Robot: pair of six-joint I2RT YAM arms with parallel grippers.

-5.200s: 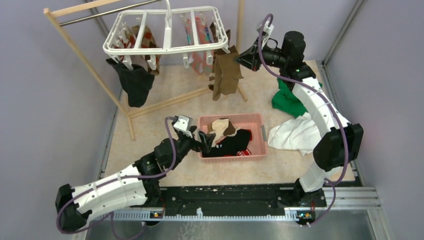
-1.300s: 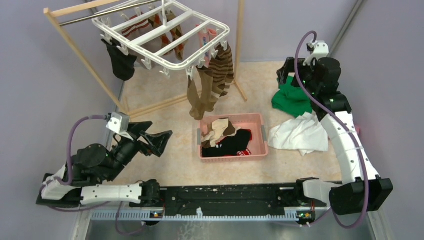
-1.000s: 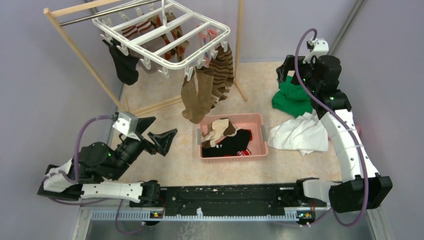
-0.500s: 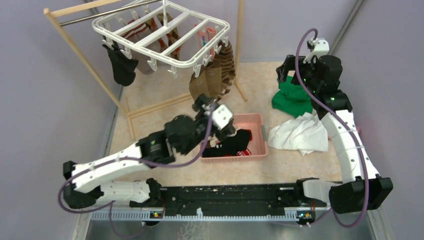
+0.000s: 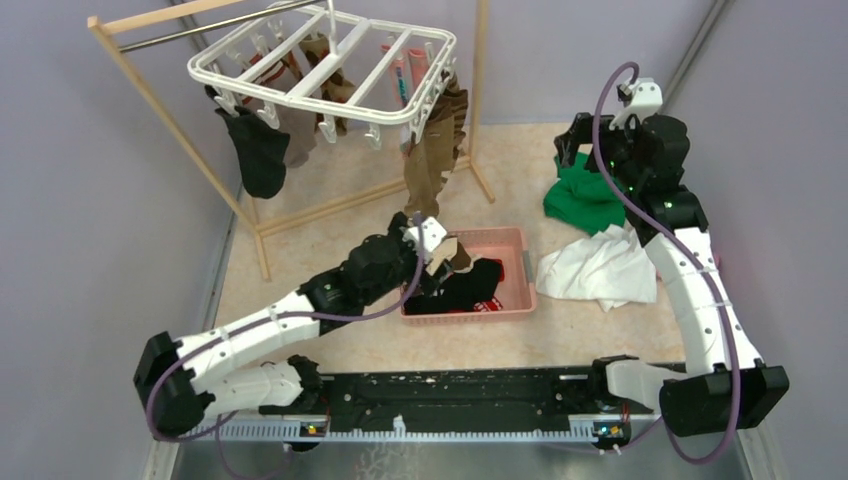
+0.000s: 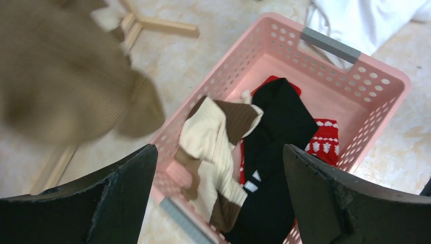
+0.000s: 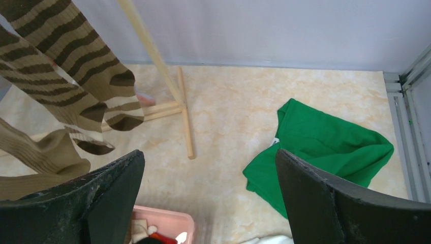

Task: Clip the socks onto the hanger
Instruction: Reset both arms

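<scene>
Ribbed cream-brown sock (image 6: 203, 133) is lying in the perforated pink basket (image 6: 325, 71), overlapping a black sock (image 6: 279, 127). White grid hanger (image 5: 320, 75) is hanging above, well apart. I am hovering the left gripper (image 6: 218, 150) over the pile, jaws wide and empty; right gripper (image 7: 209, 152) likewise spread, idling near a green cloth (image 7: 325, 147). Risk: I am likely pinching both limp socks together, or snagging the basket wall
</scene>
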